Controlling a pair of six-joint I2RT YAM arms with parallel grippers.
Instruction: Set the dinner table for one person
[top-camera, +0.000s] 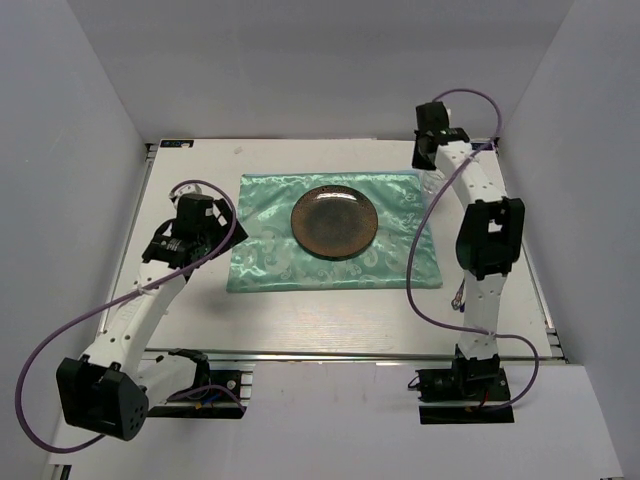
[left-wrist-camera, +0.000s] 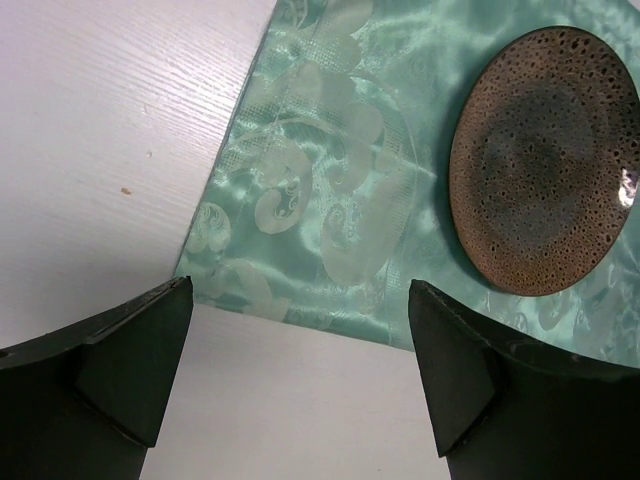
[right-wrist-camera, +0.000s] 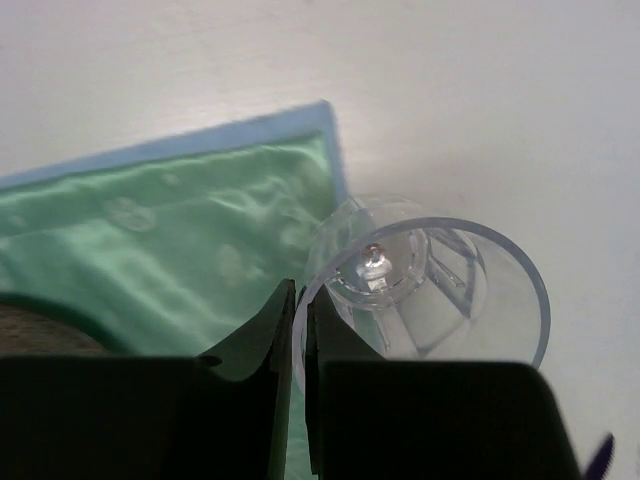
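At a corner of the shiny mint-green cloth mat (right-wrist-camera: 200, 200), right gripper (right-wrist-camera: 300, 300) pinches a clear plastic cup (right-wrist-camera: 430, 290) by its rim; left gripper (left-wrist-camera: 300, 290) gapes wide over white table (left-wrist-camera: 100, 150).

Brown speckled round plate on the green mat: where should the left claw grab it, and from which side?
Probably the rim, at its left edge. The brown speckled round glazed plate lies flat and shallow on the shiny mint-green cloth mat, so only its thin rim offers a pinch. The open left claw sits on that side; come in low from the left.
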